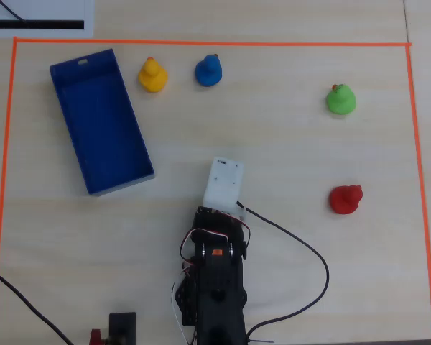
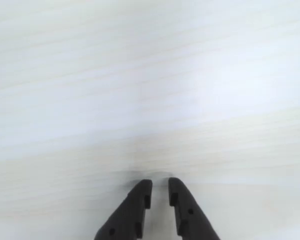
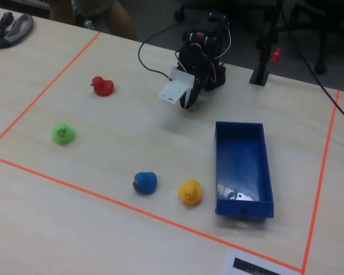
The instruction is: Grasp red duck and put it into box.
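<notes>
A: Overhead view, left to right, quick. What's first?

B: The box [image 1: 100, 122], a long dark-blue tray with low straight walls and a small slot in its top short end, lying at a slant and empty. Smooth hard plastic by the look. Right of it is the yellow duck [image 1: 152, 75], then the blue duck [image 1: 209, 70], both glossy and rounded, near the top orange tape line [image 1: 201, 43].

A: The arm?

B: Bottom centre. Black arm body [image 1: 214, 287] with loose wires, and a white boxy camera housing [image 1: 223, 182] at its tip. A black cable [image 1: 302, 251] loops off to the right.

A: And the target?

B: The red duck [image 1: 345, 199] is on the right side, well apart from the arm and far from the box. Solid red, round body, smaller head, smooth surface, sitting alone on the pale wood-grain table [image 1: 287, 144]. The green duck [image 1: 340, 99] sits above it.

A: Fingers?

B: In the wrist view the gripper [image 2: 160, 192] comes in from the bottom edge: two black tapered matte fingers, tips nearly together with only a narrow gap, nothing between them, just bare table beneath.

A: Fixed view agree?

B: Yes, red duck [image 3: 102, 86] upper left, box [image 3: 243, 169] on the right, gripper [image 3: 189, 102] between, holding nothing.
</notes>
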Robot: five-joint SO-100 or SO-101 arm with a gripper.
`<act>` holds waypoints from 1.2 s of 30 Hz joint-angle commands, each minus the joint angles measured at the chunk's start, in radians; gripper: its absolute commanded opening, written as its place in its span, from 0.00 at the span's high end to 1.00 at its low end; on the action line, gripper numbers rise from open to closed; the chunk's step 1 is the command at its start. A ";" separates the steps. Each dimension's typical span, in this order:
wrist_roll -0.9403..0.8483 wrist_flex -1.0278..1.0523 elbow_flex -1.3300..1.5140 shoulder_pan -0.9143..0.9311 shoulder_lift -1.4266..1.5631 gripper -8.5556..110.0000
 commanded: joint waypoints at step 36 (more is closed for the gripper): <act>-0.106 -0.261 -0.917 0.733 -0.813 0.65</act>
